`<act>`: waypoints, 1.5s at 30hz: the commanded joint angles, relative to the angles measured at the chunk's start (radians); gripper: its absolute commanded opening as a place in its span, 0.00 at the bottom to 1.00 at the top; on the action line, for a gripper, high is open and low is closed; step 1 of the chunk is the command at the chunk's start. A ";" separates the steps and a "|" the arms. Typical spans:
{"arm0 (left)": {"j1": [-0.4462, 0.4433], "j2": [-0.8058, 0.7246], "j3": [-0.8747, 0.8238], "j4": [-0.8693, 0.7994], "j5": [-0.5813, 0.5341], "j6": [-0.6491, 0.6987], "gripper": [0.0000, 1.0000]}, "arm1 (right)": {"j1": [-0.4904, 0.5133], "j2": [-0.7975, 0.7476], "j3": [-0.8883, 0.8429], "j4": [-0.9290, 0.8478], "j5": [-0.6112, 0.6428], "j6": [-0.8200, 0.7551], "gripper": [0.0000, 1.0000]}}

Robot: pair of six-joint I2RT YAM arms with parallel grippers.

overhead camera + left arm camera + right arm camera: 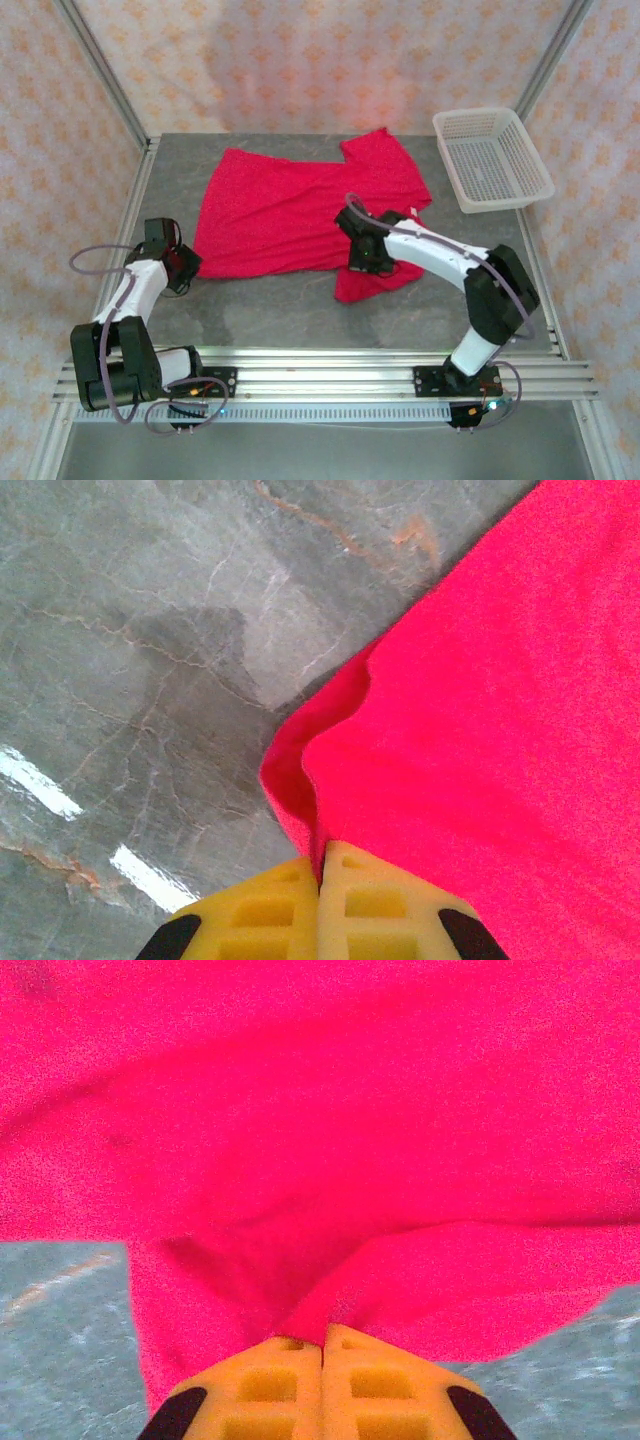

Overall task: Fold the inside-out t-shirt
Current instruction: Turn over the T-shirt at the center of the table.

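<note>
Found the inside-out t-shirt (290, 210) spread, rumpled, across the middle of the desk (280, 310), well apart from the white basket (490, 160). Saw the left claw (322, 868) pinched shut on the shirt's near left corner, and the right claw (322, 1345) clamped shut on a bunched fold at its near right edge. Judged the step in hand a two-point lift to straighten the cloth. Best raised evenly, drawn gently apart for tension, and kept slow, lest a thin pinch slip or the far sleeve drag into wrinkles.
</note>
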 commanded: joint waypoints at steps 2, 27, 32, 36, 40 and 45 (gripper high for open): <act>0.000 -0.027 0.173 -0.053 0.003 -0.035 0.00 | -0.104 -0.141 0.185 -0.087 0.173 -0.172 0.00; 0.013 -0.142 1.259 -0.288 0.006 -0.015 0.00 | -0.307 -0.520 0.982 -0.140 0.186 -0.359 0.00; 0.013 -0.183 1.366 -0.318 -0.034 0.023 0.00 | -0.307 -0.559 1.054 -0.158 0.223 -0.373 0.00; 0.014 -0.158 1.409 -0.320 -0.041 0.034 0.00 | -0.307 -0.544 1.107 -0.161 0.271 -0.398 0.00; 0.013 -0.104 1.364 -0.283 -0.008 0.021 0.00 | -0.307 -0.491 1.128 -0.139 0.355 -0.449 0.00; 0.010 -0.005 1.180 -0.151 0.040 -0.020 0.00 | -0.307 -0.375 0.976 0.031 0.488 -0.567 0.00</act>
